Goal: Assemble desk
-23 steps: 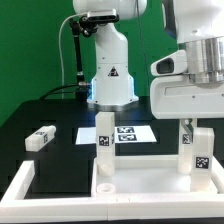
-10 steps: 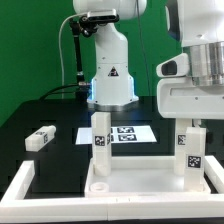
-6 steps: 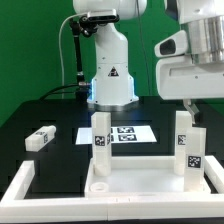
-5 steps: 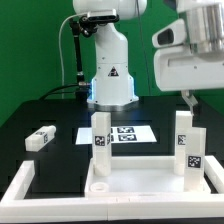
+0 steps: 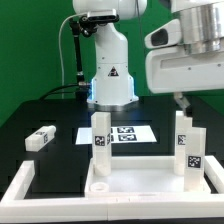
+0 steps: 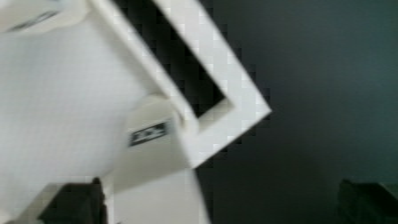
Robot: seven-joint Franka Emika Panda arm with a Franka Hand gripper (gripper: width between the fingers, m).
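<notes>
The tabletop panel [image 5: 140,183] and its upright legs [image 5: 100,135] look like smooth, matt white plastic, with printed black-and-white tags. The table [image 5: 55,158] is matt black. The marker board [image 5: 128,133] at frame centre looks paper-flat.

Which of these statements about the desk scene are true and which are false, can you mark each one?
1. Three short square white tagged legs stand upright on the large flat white tabletop panel. True: one on the exterior view's left, two on its right.
2. The claw grips a right-hand leg. False: it hangs open above it, apart from it.
3. A fourth white leg lies on the black table, off the panel. True.
4. The marker board rests on top of the panel. False: it lies on the table behind the panel.
5. The loose leg stands upright. False: it lies on its side.
</notes>
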